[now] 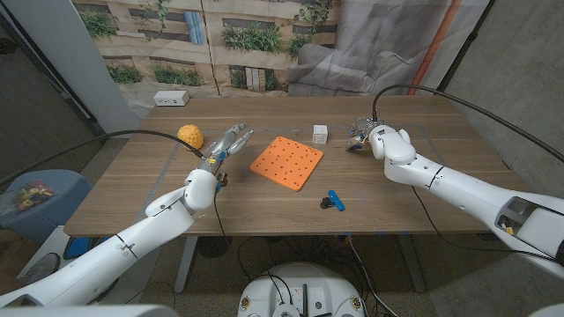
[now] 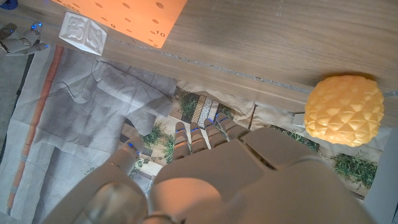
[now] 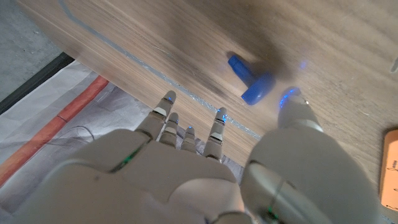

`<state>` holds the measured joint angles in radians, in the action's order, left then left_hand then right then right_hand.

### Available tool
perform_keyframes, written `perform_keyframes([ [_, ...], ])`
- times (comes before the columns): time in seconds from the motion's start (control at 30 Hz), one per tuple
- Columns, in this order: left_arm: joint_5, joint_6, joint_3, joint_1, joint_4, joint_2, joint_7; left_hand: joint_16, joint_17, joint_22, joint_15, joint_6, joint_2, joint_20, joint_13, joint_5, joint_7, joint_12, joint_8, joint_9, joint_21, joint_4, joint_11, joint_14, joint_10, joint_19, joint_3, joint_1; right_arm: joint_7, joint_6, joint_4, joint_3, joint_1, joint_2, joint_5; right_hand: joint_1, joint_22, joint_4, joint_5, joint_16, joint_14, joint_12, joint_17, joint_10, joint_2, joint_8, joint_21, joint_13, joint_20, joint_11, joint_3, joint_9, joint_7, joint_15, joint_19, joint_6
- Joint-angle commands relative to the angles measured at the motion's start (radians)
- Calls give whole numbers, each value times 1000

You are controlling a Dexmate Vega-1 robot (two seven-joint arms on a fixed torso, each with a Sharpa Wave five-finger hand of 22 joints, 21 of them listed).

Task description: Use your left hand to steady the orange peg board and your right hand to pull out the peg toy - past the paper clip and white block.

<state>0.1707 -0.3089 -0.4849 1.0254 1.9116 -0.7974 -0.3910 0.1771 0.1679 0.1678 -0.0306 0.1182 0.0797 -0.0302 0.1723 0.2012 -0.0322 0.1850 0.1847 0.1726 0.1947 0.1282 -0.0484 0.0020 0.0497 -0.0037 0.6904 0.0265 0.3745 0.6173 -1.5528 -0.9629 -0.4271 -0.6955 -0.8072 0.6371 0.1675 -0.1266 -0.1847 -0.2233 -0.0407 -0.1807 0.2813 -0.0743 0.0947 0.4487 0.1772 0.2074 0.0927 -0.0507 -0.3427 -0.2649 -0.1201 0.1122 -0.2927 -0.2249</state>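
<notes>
I think the job is partly done or has gone a bit odd. The board (image 1: 287, 162) lies in the middle of the table, and I see only bare holes in it, no peg standing up. A blue peg (image 3: 251, 83) lies on its side on the wood, off the board. So it looks pulled out to me, but I cannot be sure that it is the right toy.

My left hand (image 1: 226, 146) is near the board's left edge, next to the yellow ball (image 1: 189, 136). Its fingers (image 2: 198, 138) are straight and hold nothing. I do not think they touch the board, so the board is not held still yet.

My right hand (image 1: 363, 137) is on the far side of the table, just beside the white block (image 1: 320, 134). Its fingers (image 3: 166, 111) are spread apart and hold nothing. The peg lies just past my fingertips, in line with the gap from my thumb (image 3: 293, 99) to the rest. It looks close but not touching.

A small blue and black thing (image 1: 331, 202), maybe the clip, lies on the near side, well away from both hands.

Still to do, I think: press on the board and grab the peg.
</notes>
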Motion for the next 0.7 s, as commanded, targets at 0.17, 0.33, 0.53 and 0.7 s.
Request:
perform_keyframes([
  [0.17,-58,50,20,-4,-56,22,-15,-2,0,2,-19,-4,84,-89,-1,0,1,2,-5,1,1,3,6,2,5,11,9,4,22,-23,-38,31,-10,-30,71,-74,3,18,10,8,-28,-7,5,-30,13,-31,0,4,8,-9,25,7,2,18,38,53],
  [0.33,-99,83,34,-1,-88,45,-30,-2,0,2,-18,-5,84,-89,-1,0,2,1,-5,1,1,3,7,0,2,12,10,4,-30,-17,-62,69,-42,-35,114,-103,3,26,11,7,-32,-12,6,-31,14,-52,3,4,7,-8,34,12,11,19,45,87],
  [0.53,-139,131,49,2,-123,65,-48,-2,0,2,-17,-7,84,-89,-1,0,3,1,-5,1,1,4,9,0,1,13,11,3,-92,-17,-77,116,-75,-33,188,-118,3,31,10,6,-34,-17,7,-26,11,-64,2,4,6,-6,38,17,17,17,55,102],
  [0.7,-176,174,62,2,-158,85,-60,-2,0,2,-16,-7,83,-88,-1,0,6,0,-5,1,0,3,10,0,0,13,12,3,-147,-39,-88,162,-105,-36,271,-136,3,35,9,7,-40,-20,8,-24,3,-84,3,4,5,-5,40,24,23,17,65,131],
])
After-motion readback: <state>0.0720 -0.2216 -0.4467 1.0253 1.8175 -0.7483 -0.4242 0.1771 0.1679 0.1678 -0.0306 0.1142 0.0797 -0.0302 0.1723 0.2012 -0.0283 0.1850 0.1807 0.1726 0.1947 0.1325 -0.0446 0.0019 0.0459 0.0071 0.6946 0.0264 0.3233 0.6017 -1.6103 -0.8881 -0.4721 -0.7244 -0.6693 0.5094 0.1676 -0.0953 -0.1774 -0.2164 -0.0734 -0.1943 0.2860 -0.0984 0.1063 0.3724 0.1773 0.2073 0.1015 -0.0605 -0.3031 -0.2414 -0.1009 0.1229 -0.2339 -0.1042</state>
